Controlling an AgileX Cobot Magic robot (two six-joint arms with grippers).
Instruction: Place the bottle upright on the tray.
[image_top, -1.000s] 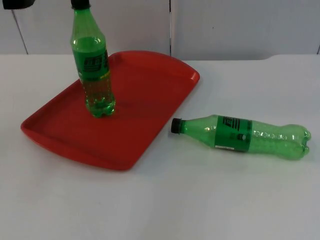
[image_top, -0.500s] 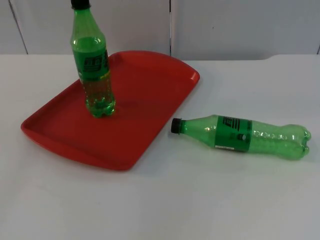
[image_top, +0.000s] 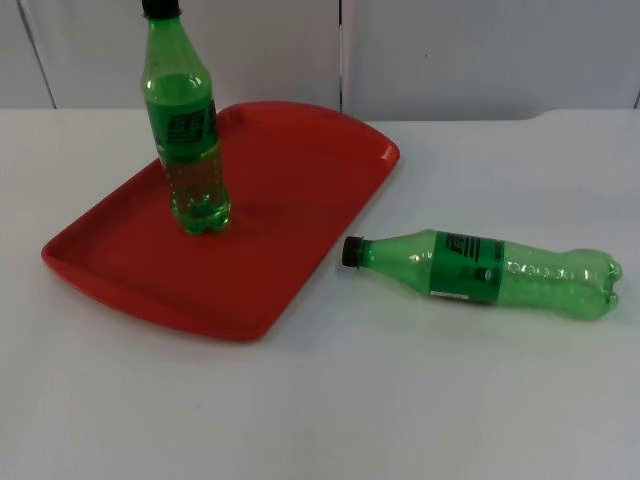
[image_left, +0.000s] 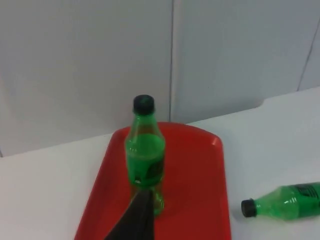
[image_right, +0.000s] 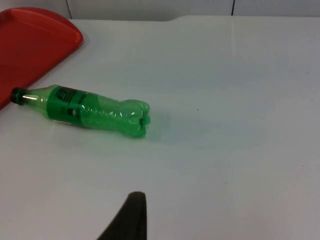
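One bottle (image_top: 188, 130) upright on tray (image_top: 300, 180) (another (image_top: 490, 270) lies beside).

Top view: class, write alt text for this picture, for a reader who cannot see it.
A green bottle with a black cap stands upright on a red tray on a white table. A second green bottle lies on its side on the table beside the tray, its black cap pointing toward the tray. A grey wall stands behind.

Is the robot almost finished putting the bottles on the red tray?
Halfway. One green bottle already stands upright on the red tray. Nothing is being held right now. The other bottle lies on its side on the white table beside the tray, not yet picked up and stood there.
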